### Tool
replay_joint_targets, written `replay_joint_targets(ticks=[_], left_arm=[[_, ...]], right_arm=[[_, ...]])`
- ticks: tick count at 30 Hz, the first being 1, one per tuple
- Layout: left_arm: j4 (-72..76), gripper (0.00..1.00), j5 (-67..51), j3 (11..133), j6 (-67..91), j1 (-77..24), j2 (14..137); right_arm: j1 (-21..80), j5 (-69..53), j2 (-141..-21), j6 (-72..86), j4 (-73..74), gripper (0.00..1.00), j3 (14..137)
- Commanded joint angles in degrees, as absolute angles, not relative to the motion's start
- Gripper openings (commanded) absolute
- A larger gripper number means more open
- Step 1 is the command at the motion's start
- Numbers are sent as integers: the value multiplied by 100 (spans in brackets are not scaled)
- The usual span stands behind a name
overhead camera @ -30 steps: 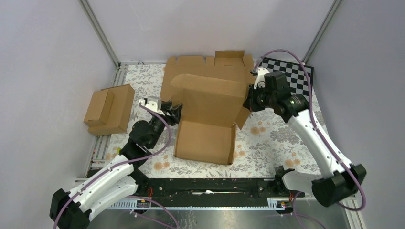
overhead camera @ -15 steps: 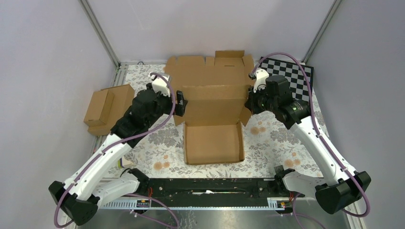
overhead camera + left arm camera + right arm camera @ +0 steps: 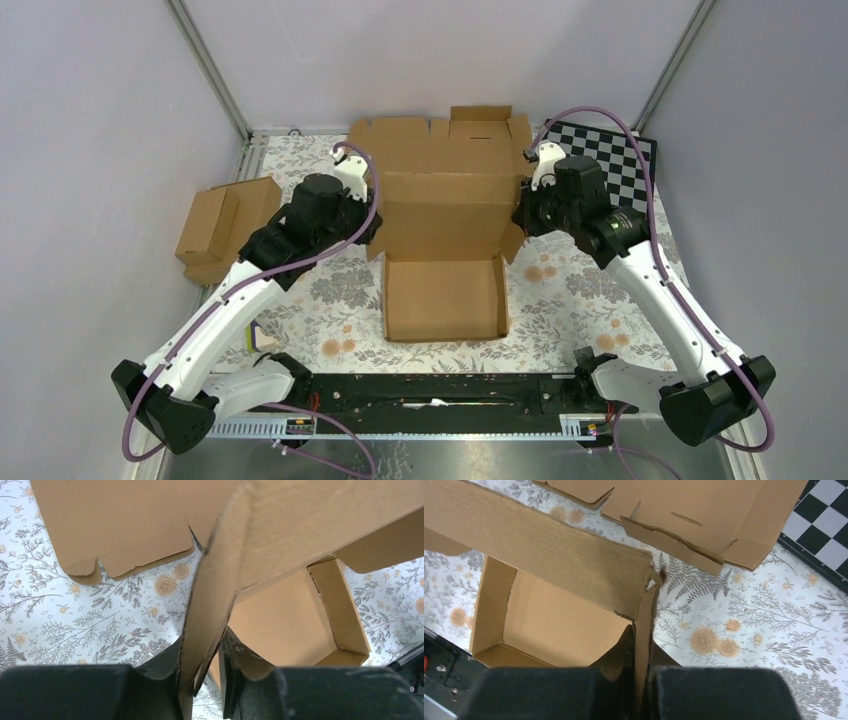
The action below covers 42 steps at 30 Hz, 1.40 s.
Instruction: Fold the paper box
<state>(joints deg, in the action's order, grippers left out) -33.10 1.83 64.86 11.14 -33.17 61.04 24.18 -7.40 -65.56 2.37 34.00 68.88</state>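
The paper box lies in the middle of the table, its shallow tray open toward me and its hinged lid raised at the back. My left gripper is at the lid's left edge. In the left wrist view the lid's left side flap runs between the fingers of this gripper, against the left one, with a gap to the right one. My right gripper is shut on the lid's right side flap, pinched flat in the right wrist view.
A wider flat cardboard blank lies behind the box, under the lid's back. Two joined small brown boxes sit at the left edge. A checkerboard lies at the back right. Walls close in on three sides.
My left gripper turned at the lid's left edge, its jaws now around the side flap. The box turned square and shifted right. My right gripper kept its hold.
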Motion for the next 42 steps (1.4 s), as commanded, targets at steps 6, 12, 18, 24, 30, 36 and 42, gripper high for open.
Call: replay_joint_targets(ticks=[6, 12, 18, 24, 30, 36, 42], left_arm=[[-2333, 11, 1371, 6809, 2336, -3296, 6453], [-828, 8, 1700, 5897, 3297, -3296, 6264], [956, 2, 2057, 3665, 3863, -3345, 5207], [1603, 0, 2230, 2305, 3890, -3576, 4295], [762, 10, 1930, 2264, 3584, -3699, 3906], [-216, 20, 1571, 2526, 3399, -3731, 3669], [-237, 17, 1528, 2385, 3141, -3752, 3446]], right_arm=[[3318, 928, -7284, 2140, 2472, 0, 7655], [3825, 2016, -7385, 2617, 1393, 0, 7301], [4337, 2591, -6730, 2868, -130, 0, 5519], [4714, 2769, -6381, 3087, -506, 0, 4321], [4892, 2680, -6011, 3094, -354, 3, 3868], [4896, 2427, -5660, 2755, 290, 35, 3942], [4893, 1119, -5281, 1978, 954, 91, 4411]])
